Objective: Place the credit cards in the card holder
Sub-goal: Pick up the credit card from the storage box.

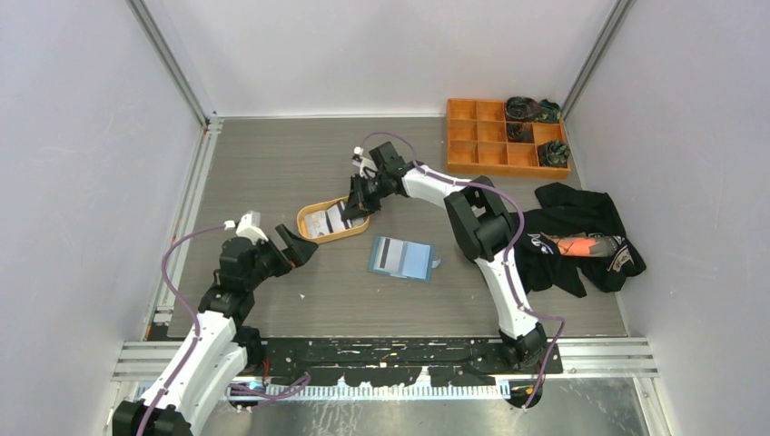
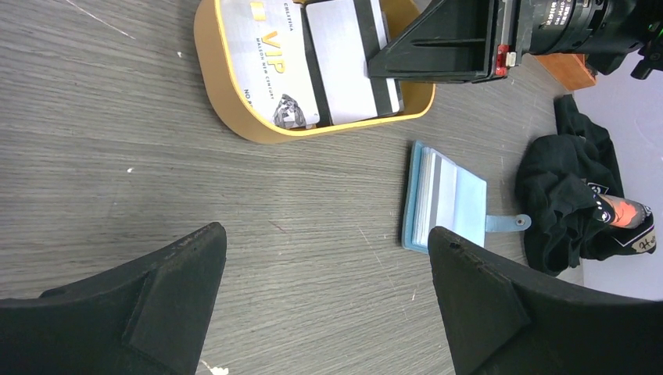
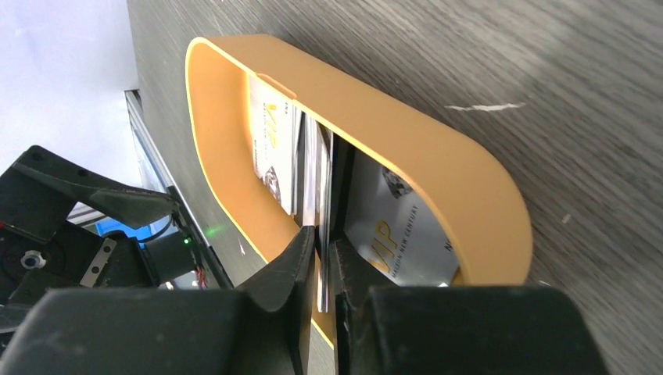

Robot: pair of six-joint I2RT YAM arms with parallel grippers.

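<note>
Clearly, the right gripper (image 3: 324, 238) was closed to a narrow slit on the gripped card (image 3: 319, 187), which was seen edge-on between the fingers. The fingers were dipped into the right end of the orange oval tray (image 3: 406, 133). More credit cards (image 2: 313, 62) — white and grey, some dark-striped — were laid flat in that tray. The left gripper (image 2: 327, 233) was held wide open with nothing in it, over the table (image 1: 272, 163) just near-left of the tray. The card holder (image 1: 402, 258) was laid flat to the near right of the tray, apart from it — a striped grey card was showing on its left half. An orange compartment box (image 1: 490, 145) was set at the far right, with a black garment (image 1: 581, 236) nearer.
</note>
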